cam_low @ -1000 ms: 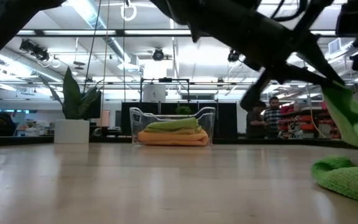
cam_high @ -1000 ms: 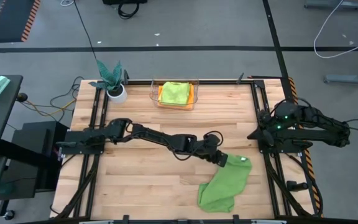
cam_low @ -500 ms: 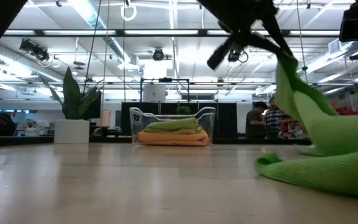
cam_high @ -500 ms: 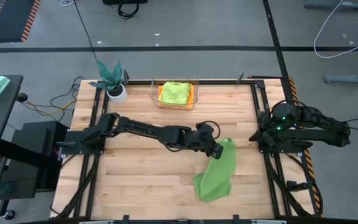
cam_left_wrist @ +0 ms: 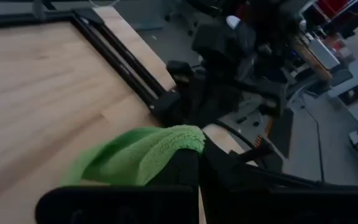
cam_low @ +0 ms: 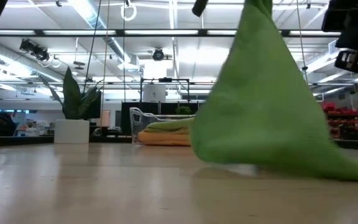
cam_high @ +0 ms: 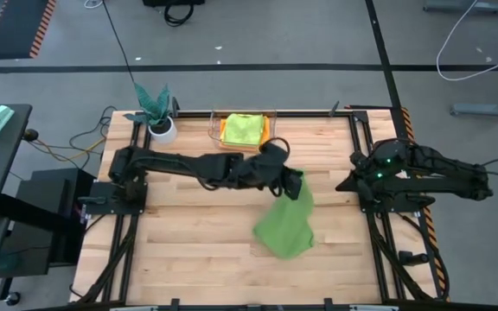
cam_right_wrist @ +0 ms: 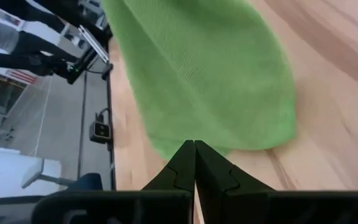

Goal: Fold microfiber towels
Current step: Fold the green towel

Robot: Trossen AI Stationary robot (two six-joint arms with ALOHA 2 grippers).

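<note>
Plush green microfiber, the larger towel (cam_high: 285, 226) hangs from the left gripper (cam_high: 291, 182) above the middle of the wooden table (cam_high: 197, 250); its lower part drags on the boards. The jaws are closed on one edge of the cloth. It looks light, soft and limp, so it will likely sag and bunch; a corner or hem seems the best place to hold. The right gripper (cam_high: 346, 183) waits at the table's right side, closed and empty. Folded towels (cam_high: 242, 128) lie in the clear bin (cam_high: 215, 136). No brand or writing can be read.
</note>
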